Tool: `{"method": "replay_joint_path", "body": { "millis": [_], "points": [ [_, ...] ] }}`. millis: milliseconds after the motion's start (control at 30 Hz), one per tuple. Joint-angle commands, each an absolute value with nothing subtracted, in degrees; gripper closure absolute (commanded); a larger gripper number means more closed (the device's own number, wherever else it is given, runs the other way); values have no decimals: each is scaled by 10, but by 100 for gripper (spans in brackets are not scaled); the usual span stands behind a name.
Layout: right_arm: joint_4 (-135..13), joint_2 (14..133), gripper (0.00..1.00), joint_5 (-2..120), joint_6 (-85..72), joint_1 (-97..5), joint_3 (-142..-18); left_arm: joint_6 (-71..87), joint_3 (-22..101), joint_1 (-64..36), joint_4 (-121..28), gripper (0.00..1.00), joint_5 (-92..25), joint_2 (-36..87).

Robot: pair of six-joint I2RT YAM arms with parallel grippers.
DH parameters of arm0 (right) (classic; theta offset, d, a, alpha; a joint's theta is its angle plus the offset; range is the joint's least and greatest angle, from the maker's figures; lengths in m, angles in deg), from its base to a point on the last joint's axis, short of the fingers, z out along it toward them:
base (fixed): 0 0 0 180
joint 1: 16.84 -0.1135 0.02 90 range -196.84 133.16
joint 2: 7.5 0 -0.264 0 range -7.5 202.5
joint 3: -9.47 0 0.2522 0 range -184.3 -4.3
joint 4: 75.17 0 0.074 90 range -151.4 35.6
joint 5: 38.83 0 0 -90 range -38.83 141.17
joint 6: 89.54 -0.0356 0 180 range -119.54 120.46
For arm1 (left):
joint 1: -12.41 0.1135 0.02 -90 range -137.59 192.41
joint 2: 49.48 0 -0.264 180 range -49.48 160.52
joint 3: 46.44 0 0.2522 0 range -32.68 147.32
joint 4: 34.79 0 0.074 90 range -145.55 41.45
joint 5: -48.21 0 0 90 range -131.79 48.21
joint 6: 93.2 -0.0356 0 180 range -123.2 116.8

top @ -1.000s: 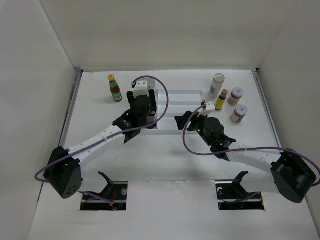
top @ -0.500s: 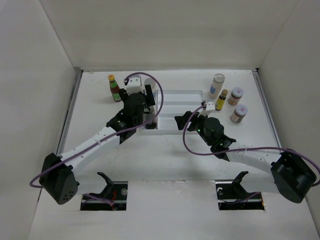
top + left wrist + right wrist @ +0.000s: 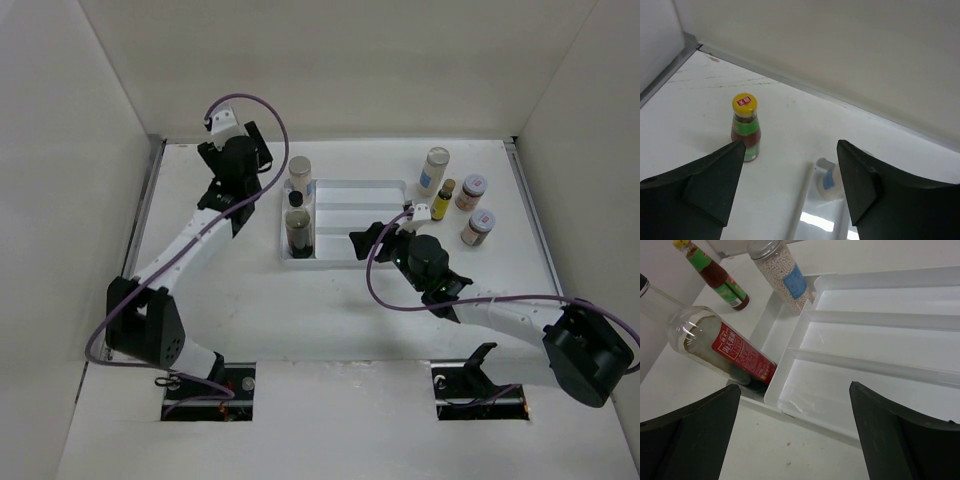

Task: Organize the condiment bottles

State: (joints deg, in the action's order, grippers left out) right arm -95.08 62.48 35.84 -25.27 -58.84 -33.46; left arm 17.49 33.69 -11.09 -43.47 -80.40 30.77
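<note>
Red sauce bottle [image 3: 745,128] is being seen upright, long axis vertical, cap pointing up; left gripper [image 3: 791,150] and right gripper [image 3: 795,390] are being held wide open, empty.

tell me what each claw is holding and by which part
Nothing is held. The left claw and the right claw are both open and empty.
</note>
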Motion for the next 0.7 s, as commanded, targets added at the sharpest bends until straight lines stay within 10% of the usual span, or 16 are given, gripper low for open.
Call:
{"method": "replay_joint_path", "body": {
  "millis": [0, 667],
  "points": [
    [-976, 614, 3, 350, -260, -585, -337, 196, 411, -57, -468, 28, -770, 370],
    [-976, 623, 2, 353, -262, -579, -337, 201, 553, 26, -561, 42, -731, 540]
  ]
}}
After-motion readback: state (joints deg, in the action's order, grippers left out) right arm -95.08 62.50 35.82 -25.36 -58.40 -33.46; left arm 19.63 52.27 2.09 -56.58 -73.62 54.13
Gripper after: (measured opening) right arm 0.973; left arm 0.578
